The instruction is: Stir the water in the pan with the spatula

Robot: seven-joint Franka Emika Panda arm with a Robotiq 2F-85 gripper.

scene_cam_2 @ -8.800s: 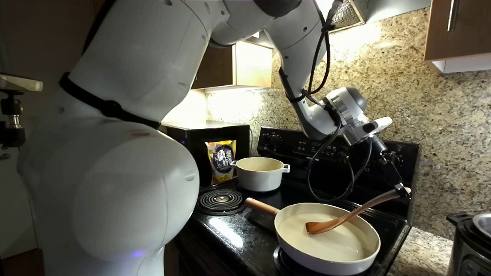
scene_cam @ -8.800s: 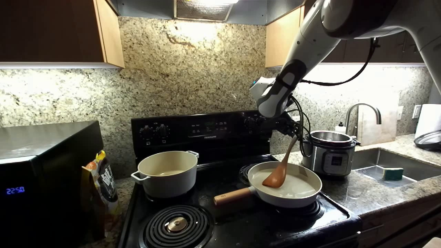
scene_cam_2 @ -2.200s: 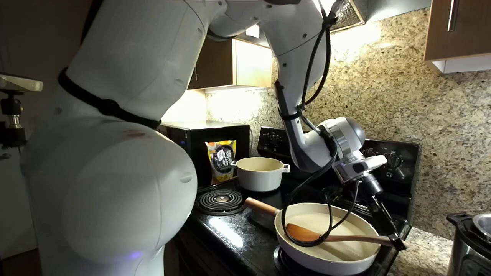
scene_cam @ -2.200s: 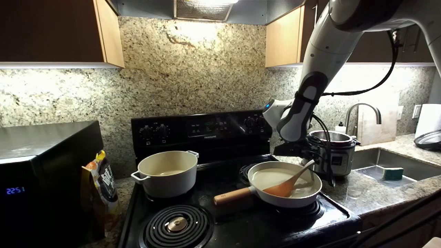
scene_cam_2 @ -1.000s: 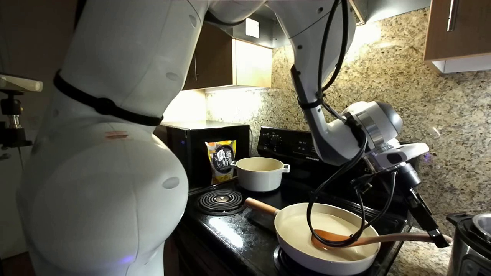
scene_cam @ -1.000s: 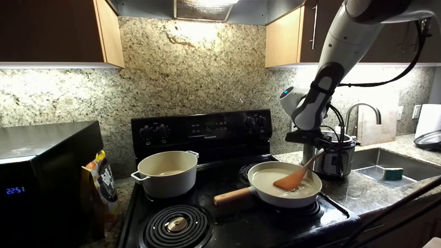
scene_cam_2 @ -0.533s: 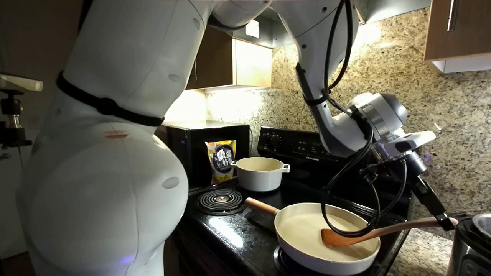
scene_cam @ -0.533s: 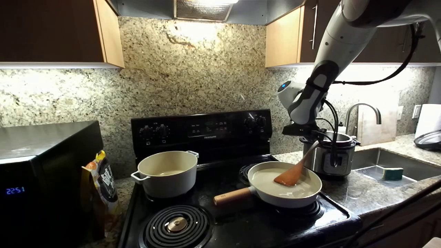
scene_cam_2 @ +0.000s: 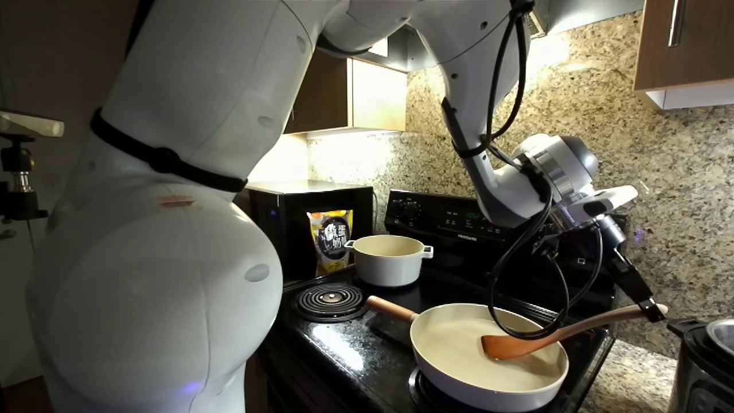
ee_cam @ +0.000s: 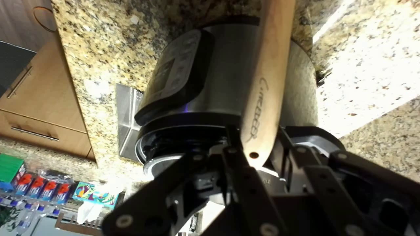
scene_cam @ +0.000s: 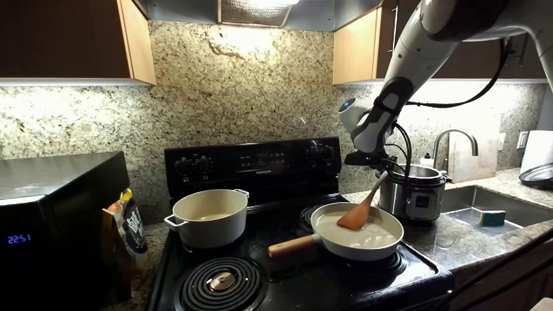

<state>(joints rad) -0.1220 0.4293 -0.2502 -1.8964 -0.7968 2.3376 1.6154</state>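
The cream-white pan (scene_cam: 363, 253) sits on a burner at the stove's right, also in an exterior view (scene_cam_2: 487, 391). Its wooden handle points left. Pale water (scene_cam: 373, 237) covers its bottom. The orange-brown wooden spatula (scene_cam: 356, 217) leans at a slant with its flat blade in the water, also seen in an exterior view (scene_cam_2: 513, 346). My gripper (scene_cam_2: 652, 310) is shut on the end of the spatula's handle, beyond the pan's rim. In the wrist view the spatula (ee_cam: 269, 82) runs up from between my two fingers (ee_cam: 257, 134); its blade is out of that view.
A deeper cream pot (scene_cam: 211, 231) stands on the back left burner. A steel pressure cooker (scene_cam: 412, 198) stands right beside the pan, close below my gripper in the wrist view (ee_cam: 226, 75). A sink (scene_cam: 466, 203) lies further right. My cable (scene_cam_2: 533, 335) hangs in a loop over the pan.
Over the last second my gripper has risen and moved toward the stove's back, away from the cooker. The spatula's blade has swept backward through the water. The pan has stayed put.
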